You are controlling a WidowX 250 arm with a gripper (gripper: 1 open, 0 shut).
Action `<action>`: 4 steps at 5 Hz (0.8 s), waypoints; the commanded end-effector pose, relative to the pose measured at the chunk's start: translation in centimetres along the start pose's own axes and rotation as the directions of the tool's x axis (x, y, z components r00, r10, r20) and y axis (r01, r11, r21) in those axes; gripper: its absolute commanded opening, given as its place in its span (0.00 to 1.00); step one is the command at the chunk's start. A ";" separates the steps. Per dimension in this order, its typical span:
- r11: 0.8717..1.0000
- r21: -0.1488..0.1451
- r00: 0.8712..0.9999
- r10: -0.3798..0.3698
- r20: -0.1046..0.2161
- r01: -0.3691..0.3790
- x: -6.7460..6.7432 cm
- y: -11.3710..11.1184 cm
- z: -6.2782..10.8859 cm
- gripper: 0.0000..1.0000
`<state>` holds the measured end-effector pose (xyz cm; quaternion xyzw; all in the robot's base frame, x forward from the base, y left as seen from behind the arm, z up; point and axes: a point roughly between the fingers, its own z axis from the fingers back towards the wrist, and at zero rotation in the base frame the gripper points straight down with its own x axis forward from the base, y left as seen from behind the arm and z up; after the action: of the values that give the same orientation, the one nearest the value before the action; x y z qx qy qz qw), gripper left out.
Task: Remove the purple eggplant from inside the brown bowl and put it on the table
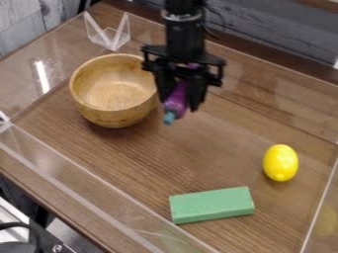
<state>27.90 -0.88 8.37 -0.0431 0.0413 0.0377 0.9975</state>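
The purple eggplant (175, 103) hangs upright between my gripper's fingers, its bluish-green tip pointing down, a little above the table (119, 168). My gripper (181, 96) is shut on it and points straight down, just right of the brown bowl (115, 91). The light wooden bowl stands at the left with nothing visible inside. The eggplant's upper part is hidden by the black fingers.
A yellow lemon (280, 162) lies at the right. A green rectangular block (211, 205) lies near the front edge. Clear plastic walls (53, 44) ring the tabletop, close behind the bowl.
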 end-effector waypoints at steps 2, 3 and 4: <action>1.000 0.009 1.000 -0.001 0.032 0.000 0.4 -0.3 -1.0 0.00; 1.000 0.012 1.000 0.014 0.028 -0.014 0.9 0.4 -1.8 0.00; 0.999 0.015 0.999 0.028 0.027 -0.029 1.6 1.1 -2.6 0.00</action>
<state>28.14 -0.22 4.21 -0.0344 0.0581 0.0502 0.9965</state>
